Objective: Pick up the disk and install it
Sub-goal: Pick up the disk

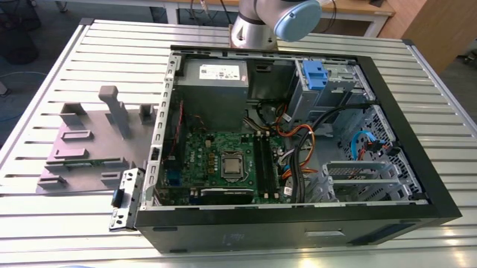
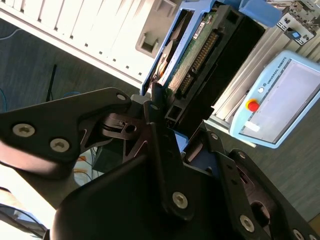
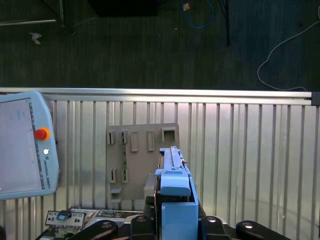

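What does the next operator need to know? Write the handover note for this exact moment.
The gripper is shut on the disk, gripping its blue carrier frame.
The disk is off the table, held in the air by the gripper in the first wrist view.
The computer case lies open on the table in the exterior view.
Done: pick-up. Left: the install; the disk is not in the case.

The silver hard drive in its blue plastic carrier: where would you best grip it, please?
Across the two broad flat faces of the silver hard drive, at one end, coming end-on, as the black gripper seems to hold it: thin, parallel faces suit a pinch.
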`<state>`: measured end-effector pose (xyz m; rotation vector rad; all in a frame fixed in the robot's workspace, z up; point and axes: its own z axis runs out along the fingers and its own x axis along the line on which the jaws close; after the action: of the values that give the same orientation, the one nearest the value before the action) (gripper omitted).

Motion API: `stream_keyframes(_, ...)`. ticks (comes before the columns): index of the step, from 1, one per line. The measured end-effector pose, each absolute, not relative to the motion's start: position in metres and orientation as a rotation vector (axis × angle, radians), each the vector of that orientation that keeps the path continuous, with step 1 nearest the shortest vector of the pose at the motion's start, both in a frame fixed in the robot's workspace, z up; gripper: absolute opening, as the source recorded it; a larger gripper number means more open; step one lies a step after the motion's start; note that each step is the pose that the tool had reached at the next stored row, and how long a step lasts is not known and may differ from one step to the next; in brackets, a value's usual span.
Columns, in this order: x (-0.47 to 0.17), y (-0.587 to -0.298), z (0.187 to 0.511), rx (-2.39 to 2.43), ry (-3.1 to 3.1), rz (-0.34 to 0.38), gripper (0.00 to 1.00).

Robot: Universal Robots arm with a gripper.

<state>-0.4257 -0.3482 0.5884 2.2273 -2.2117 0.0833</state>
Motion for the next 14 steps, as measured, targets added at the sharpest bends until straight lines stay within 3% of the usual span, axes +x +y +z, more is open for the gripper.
stream_keyframes(14,-0.4257,-0.3482,0.5972,2.227,-2.212,0.083,0.36)
